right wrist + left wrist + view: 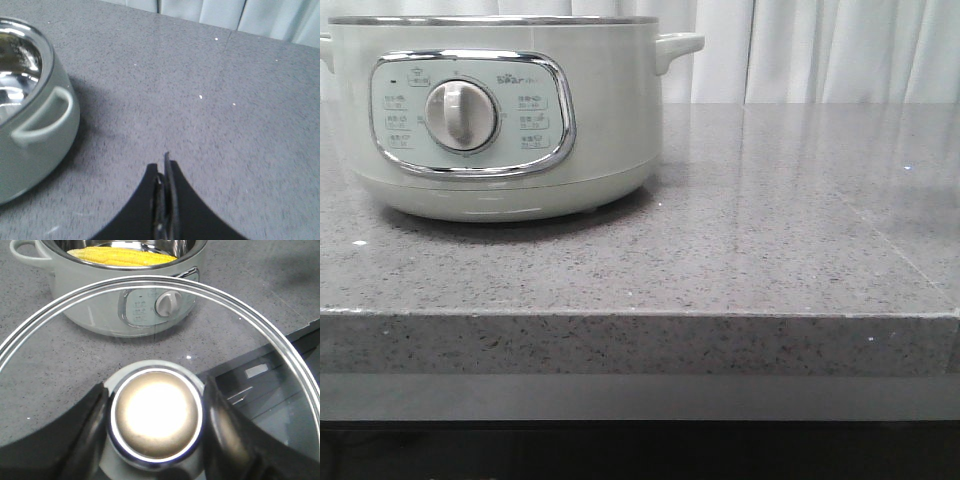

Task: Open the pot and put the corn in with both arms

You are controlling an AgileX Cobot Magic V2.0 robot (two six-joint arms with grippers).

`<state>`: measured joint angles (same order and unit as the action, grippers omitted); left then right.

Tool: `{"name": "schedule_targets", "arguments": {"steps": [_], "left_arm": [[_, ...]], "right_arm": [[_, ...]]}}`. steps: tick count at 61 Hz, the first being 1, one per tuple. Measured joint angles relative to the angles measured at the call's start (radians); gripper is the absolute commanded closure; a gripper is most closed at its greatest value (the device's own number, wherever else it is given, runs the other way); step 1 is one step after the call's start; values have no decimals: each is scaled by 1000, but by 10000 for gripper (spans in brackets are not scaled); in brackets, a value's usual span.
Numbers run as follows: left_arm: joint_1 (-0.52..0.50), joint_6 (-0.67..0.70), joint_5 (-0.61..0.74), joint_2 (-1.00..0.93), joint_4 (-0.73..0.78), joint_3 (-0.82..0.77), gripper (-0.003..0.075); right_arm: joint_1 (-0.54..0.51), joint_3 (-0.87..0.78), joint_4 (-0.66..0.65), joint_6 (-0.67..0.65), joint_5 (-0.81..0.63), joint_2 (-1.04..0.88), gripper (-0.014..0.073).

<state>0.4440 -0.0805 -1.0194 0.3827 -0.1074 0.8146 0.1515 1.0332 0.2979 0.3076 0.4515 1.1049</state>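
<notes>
Corn [122, 256] lies inside the open pot [500, 110] on the table [770, 240], left claw [156, 412] squeezes the glass lid's knob [156, 415], right claw [165, 175] pinched closed, holding nothing.

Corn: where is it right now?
In the left wrist view the corn lies inside the open pot, beyond the lid held in the left gripper.

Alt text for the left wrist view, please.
The left gripper clamps the metal knob of a glass lid, held off the pot. Through the glass, the open pot sits on the grey counter with the corn inside.
</notes>
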Motion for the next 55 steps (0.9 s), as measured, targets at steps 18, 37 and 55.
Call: {"name": "schedule_targets", "arguments": {"steps": [18, 37, 55], "left_arm": [[0, 0, 9, 19, 0, 16, 596], [0, 0, 62, 259, 11, 173, 596], [0, 0, 90, 700, 40, 516, 596]], "right_arm": [[0, -434, 0, 4, -101, -405, 680], [0, -675, 0, 4, -109, -801, 680], [0, -690, 0, 4, -116, -857, 680]]}}
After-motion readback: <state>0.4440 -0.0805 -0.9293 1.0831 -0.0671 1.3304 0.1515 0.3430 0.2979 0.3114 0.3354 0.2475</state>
